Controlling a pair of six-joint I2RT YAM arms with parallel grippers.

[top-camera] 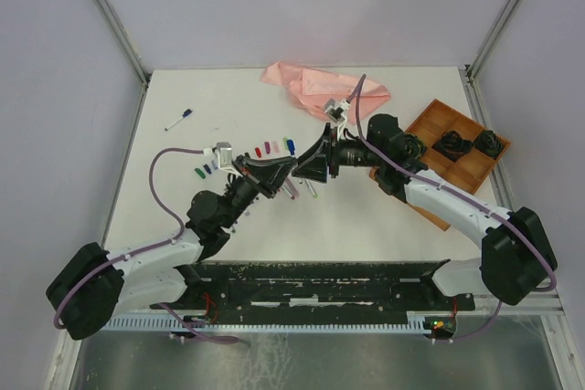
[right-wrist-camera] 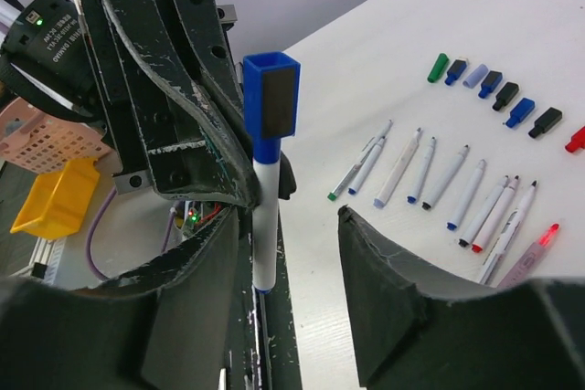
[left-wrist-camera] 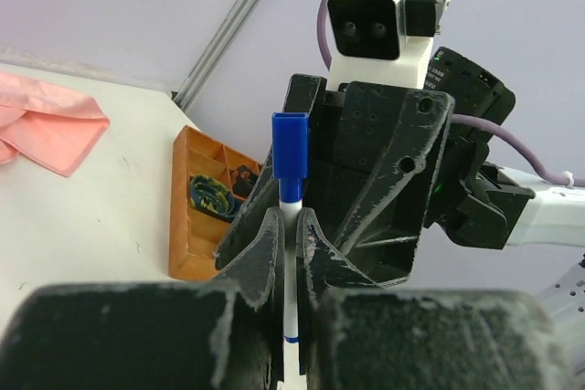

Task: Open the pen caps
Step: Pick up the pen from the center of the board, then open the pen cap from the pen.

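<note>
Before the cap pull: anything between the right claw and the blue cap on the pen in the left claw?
Nothing visible. The blue cap stands clear above the left claw, and the open right claw straddles the pen with no object in between.

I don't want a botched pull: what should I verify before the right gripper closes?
1. The left gripper shut on the pen: ok.
2. The blue cap seated on it: ok.
3. The right gripper open, jaws either side of the pen: ok.
4. The pen centred between its fingers: not ok, it sits close to one.
5. Jaws level with the cap, not the barrel: cannot tell.
</note>
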